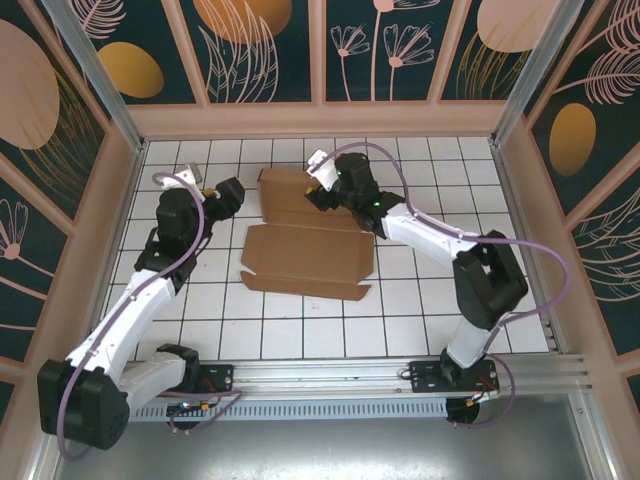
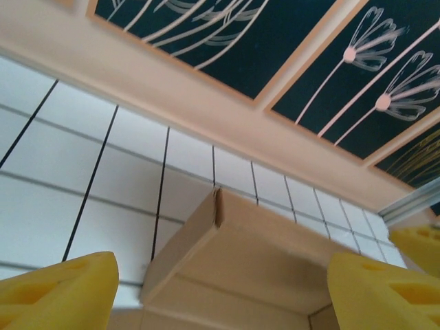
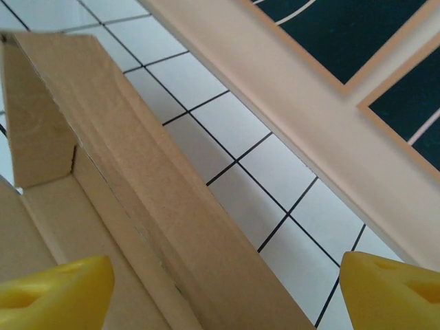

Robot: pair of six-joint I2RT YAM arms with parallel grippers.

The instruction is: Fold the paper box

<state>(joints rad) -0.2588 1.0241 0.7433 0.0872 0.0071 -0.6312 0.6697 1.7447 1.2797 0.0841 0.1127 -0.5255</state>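
Paper box [image 1: 305, 255]: plain brown cardboard, unprinted, lying at the middle of the table [image 1: 400, 310], toward its far half. The main panel is flat on the white tiles, with a narrow flap [image 1: 310, 288] spread along its near edge. The far section [image 1: 285, 195] is raised, and the wrist views show a long wall standing upright with a short end flap [image 3: 34, 117] turned up at its corner. Left gripper [image 1: 232, 192]: at the box's far left corner, just beside the raised section; contact cannot be told from above. Its yellow fingers [image 2: 55, 289] stand wide apart and hold nothing, and the box corner [image 2: 216, 206] sits ahead of them in the gap. Right gripper [image 1: 318, 188]: over the right part of the raised far section. Its yellow fingers [image 3: 392, 289] are likewise spread wide and clamp nothing; the upright wall [image 3: 158, 179] runs diagonally between them without meeting either one. Table: white square tiles with dark grout lines, bare around the box. Enclosure: pale wooden frame with dark teal panels [image 1: 400, 40] bearing floral and leaf motifs in cream and orange, on the far side and both flanks. Rail [image 1: 330, 378]: aluminium, along the near edge, carrying both arm bases. Arms: white links with black joints, each trailing a lilac cable.
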